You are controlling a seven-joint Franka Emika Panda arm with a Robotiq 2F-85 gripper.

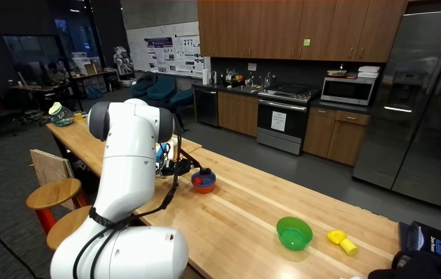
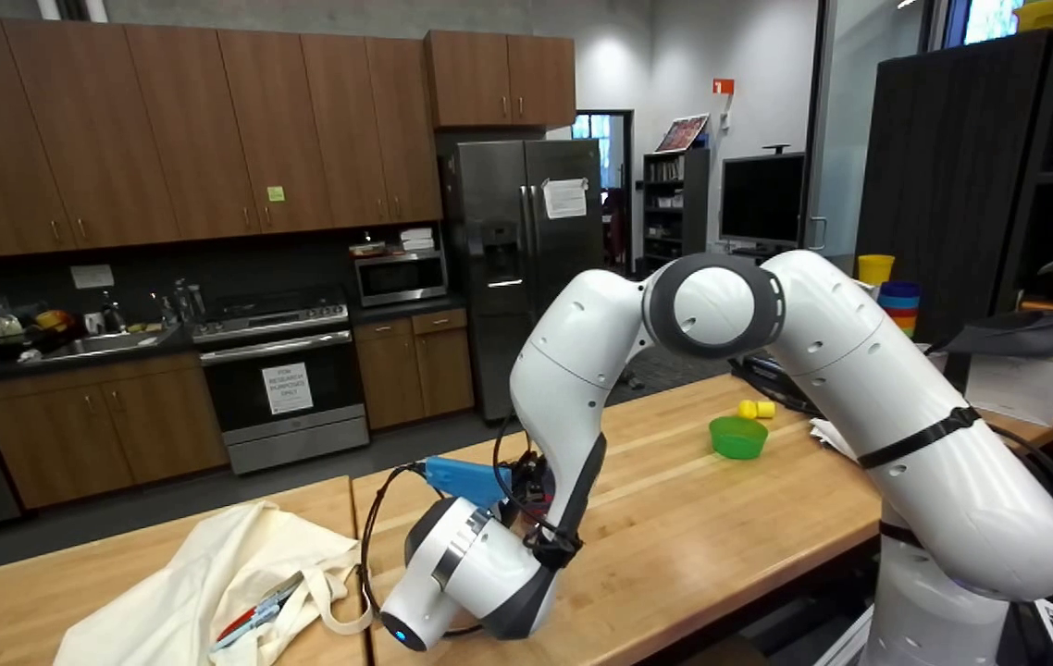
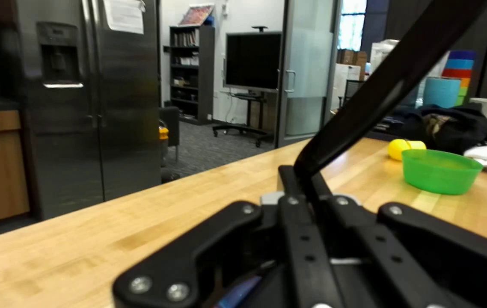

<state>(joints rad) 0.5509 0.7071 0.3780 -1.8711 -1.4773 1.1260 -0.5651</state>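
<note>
My gripper is shut on a black long-handled utensil, whose handle slants up and right across the wrist view. In an exterior view, the gripper is low over the table, and the utensil's dark end is at a bowl. The bowl is orange outside and blue inside, with a red round thing in it. A purple-blue patch shows under the gripper linkage in the wrist view, probably part of the bowl. In an exterior view the arm hides the fingertips and this bowl.
A green bowl and a yellow two-part object stand farther along the wooden table. A black box lies at the table's end. A cream cloth bag lies beside the arm. Stools stand by the table.
</note>
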